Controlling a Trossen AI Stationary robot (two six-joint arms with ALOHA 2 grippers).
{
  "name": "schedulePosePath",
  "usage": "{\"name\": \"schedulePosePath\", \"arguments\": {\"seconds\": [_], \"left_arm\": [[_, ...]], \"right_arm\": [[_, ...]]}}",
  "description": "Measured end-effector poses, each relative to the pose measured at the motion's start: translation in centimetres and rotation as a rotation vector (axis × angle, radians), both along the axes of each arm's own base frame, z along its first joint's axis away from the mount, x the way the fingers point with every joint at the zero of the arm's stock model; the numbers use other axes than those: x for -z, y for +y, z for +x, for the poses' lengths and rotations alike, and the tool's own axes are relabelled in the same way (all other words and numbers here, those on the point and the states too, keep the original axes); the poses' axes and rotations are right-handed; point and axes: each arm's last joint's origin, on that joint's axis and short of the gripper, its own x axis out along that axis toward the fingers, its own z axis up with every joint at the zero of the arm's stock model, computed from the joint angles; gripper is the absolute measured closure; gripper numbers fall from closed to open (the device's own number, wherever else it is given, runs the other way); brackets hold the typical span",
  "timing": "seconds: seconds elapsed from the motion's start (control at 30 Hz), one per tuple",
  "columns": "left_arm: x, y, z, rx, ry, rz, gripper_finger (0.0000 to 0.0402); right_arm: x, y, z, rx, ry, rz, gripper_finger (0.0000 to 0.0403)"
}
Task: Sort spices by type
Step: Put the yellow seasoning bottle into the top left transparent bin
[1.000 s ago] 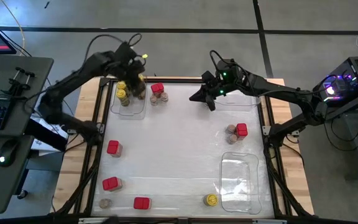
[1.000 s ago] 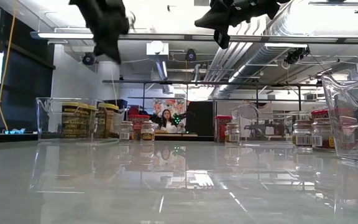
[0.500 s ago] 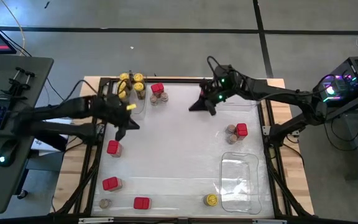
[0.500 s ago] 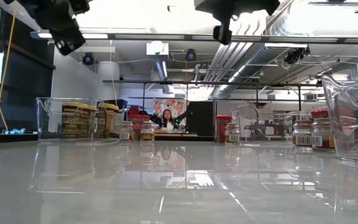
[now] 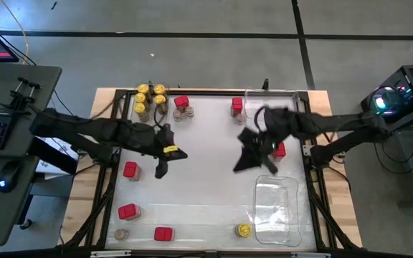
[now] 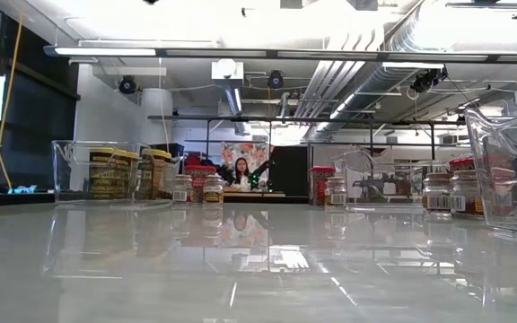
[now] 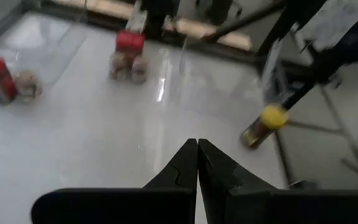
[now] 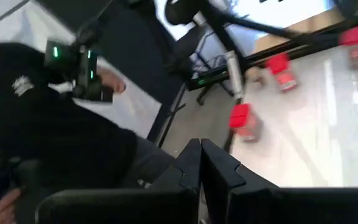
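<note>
High view alone shows both arms over the table, left hand (image 5: 160, 172) and right hand (image 5: 239, 168) pressed together, empty.

Your left gripper (image 5: 159, 172) left the yellow jars (image 5: 150, 98) and now sits mid-table, empty, fingers together. Right gripper (image 5: 242, 166) swung from the far edge toward the near tray (image 5: 275, 208), uncovering a red box (image 5: 236, 106).

Spices (image 5: 181, 102) scattered upright across table
</note>
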Motion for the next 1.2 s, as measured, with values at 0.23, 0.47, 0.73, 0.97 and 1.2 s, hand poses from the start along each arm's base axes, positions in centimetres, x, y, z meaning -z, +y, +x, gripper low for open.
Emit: {"name": "schedulePosePath", "arguments": {"seconds": [0.23,0.47,0.73,0.97,1.2], "left_arm": [[-6.6,0.8,-2.7,-0.152,-0.161,0.116,0.0401],[-7.2,1.4,-4.1,-0.192,-0.165,0.180,0.0402],[-5.1,1.2,-4.1,-0.165,-0.035,0.210,0.0401],[-4.8,1.1,-3.9,-0.150,-0.018,0.241,0.0402],[-4.8,1.2,-4.0,-0.138,-0.015,0.266,0.0402]], "right_arm": [[1.2,7.1,0.4,-0.064,0.004,-0.020,0.0403],[3.7,10.7,1.1,-0.056,0.155,0.010,0.0403],[9.6,14.7,1.2,-0.102,0.459,-0.128,0.0403],[13.1,16.7,1.6,-0.150,0.556,-0.213,0.0403],[13.6,17.3,1.1,-0.183,0.575,-0.255,0.0403]]}}
